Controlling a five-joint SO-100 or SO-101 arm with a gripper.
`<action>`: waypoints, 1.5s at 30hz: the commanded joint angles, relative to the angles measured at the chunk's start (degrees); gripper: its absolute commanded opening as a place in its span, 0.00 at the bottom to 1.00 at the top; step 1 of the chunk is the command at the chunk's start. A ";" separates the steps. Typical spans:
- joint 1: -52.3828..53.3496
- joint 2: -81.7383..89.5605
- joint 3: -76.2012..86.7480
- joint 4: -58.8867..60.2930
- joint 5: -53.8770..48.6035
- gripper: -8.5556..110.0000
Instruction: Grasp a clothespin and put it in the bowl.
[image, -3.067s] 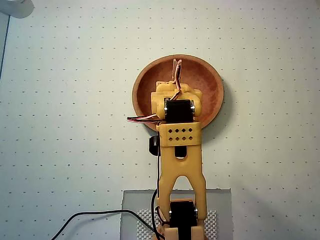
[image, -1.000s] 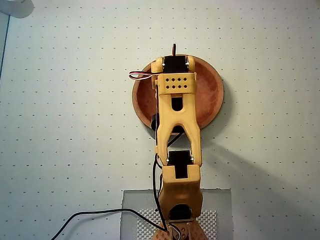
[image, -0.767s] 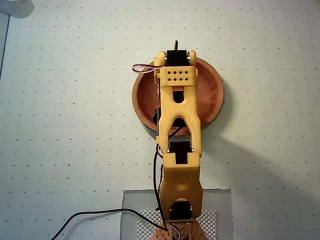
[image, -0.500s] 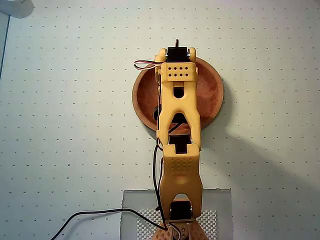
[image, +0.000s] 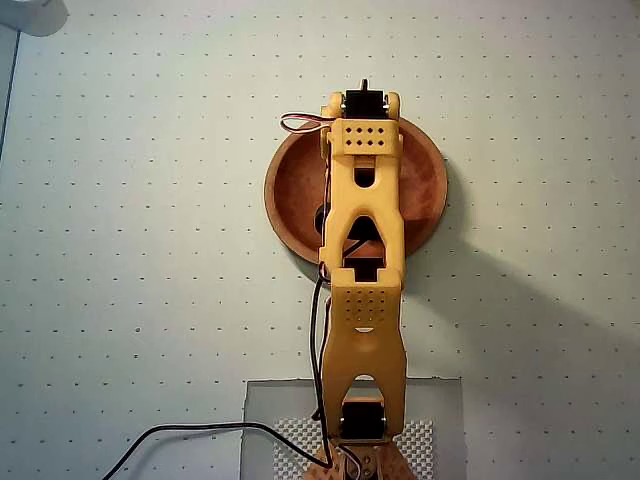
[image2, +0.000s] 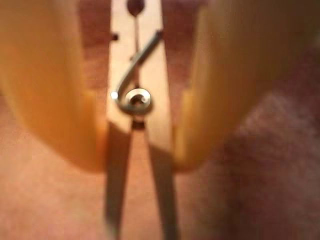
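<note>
Wrist view shows the gripper (image2: 137, 150) pinching the clothespin (image2: 137, 75), one yellow finger (image2: 55, 100) pressed against its left side and the other against its right, just below the metal coil (image2: 135, 100). The pin runs up and down the picture, its two legs spreading slightly toward the bottom edge, blurred there. Behind it everything is reddish-brown wood, the inside of the bowl (image2: 270, 165), though I cannot tell whether the pin's legs touch that surface or hang above it.

From the overhead view the yellow arm (image: 365, 290) stretches straight up the picture from its base on a grey plate (image: 440, 420) at the bottom edge, and its far end sits over the bowl (image: 425, 190), reaching to the bowl's far rim. The arm hides the gripper and the pin from above. A black cable (image: 200, 432) trails off to the lower left across the pale dotted table (image: 150, 250).
</note>
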 joint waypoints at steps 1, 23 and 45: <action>0.53 1.14 -3.60 0.70 -0.53 0.05; 0.35 4.04 -2.99 0.70 -0.53 0.20; 0.44 51.50 22.32 1.58 -0.44 0.20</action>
